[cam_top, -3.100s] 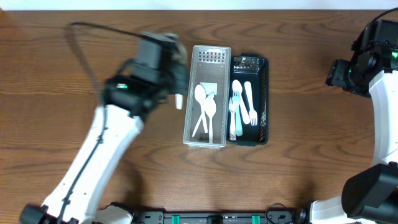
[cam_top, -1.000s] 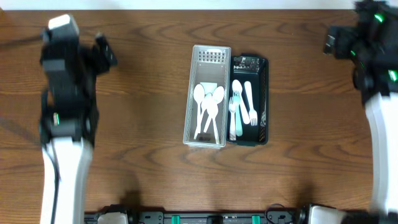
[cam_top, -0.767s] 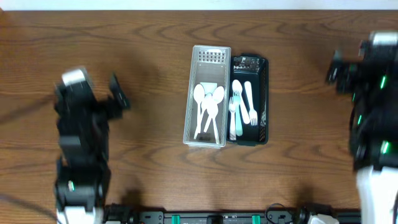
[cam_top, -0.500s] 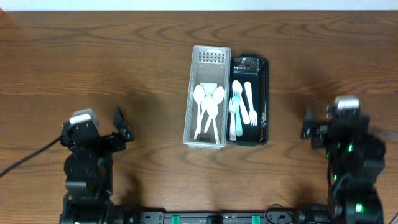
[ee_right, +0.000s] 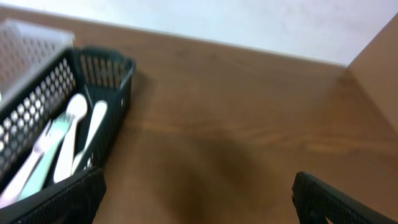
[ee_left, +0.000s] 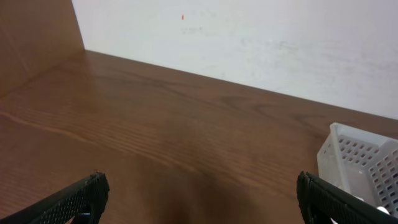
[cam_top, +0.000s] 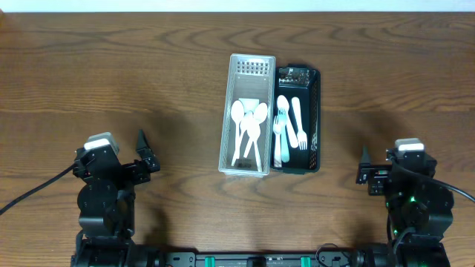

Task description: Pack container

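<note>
A clear perforated container (cam_top: 225,111) stands mid-table with four white spoons (cam_top: 249,130) in it. Touching its right side is a black basket (cam_top: 318,119) holding white and pale forks and spoons (cam_top: 289,122). My left gripper (cam_top: 145,152) rests near the front left, open and holding nothing. In the left wrist view its fingers (ee_left: 81,196) stand wide over bare wood, with a corner of the clear container (ee_left: 360,162) at the right. My right gripper (cam_top: 364,167) sits at the front right, also open and empty. The right wrist view shows the black basket (ee_right: 106,68) to its left.
A white wall runs along the table's far edge (ee_left: 249,37). Brown wood surrounds both containers. The arm bases and a black rail (cam_top: 252,259) line the near edge.
Both arms have drawn back from the containers and folded down at the near edge. Since the earliest frame a fourth spoon lies in the clear container.
</note>
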You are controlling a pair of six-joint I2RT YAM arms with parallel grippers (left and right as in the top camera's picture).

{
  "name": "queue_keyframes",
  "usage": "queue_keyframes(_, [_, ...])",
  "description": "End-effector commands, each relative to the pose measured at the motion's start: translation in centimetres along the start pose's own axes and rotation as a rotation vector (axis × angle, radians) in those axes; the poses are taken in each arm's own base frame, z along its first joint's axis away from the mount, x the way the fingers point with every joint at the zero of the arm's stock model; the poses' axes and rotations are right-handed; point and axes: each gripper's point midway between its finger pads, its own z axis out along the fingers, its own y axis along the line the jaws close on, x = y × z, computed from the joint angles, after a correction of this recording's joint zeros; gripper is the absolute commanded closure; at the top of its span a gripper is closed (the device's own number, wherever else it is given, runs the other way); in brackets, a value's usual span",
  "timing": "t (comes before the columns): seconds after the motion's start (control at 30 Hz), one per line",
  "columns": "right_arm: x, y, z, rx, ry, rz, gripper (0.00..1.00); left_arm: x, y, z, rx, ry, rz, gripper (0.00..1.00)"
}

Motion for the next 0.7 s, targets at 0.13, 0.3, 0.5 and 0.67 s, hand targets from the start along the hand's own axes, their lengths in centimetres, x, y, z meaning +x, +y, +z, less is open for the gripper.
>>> queue_keyframes(0.13, [3.9, 0.9, -0.3, -0.036, 0.157, -0.018, 0.01, 0.3, -0.1, 0.2, 0.004, 0.011, 0.019, 0.02])
queue_keyframes(0.3, [7.0, 1.3, -1.0, -0.054, 0.285, -0.019, 0.01, 0.3, -0.1, 0.2, 0.004, 0.011, 0.019, 0.02])
queue_keyframes(0.5, [9.7, 1.6, -2.2, -0.068, 0.394, -0.018, 0.01, 0.3, -0.1, 0.2, 0.004, 0.011, 0.019, 0.02])
queue_keyframes(0.67, [6.1, 1.9, -2.8, -0.081, 0.182, 0.037, 0.01, 0.3, -0.1, 0.2, 0.004, 0.011, 0.019, 0.02])
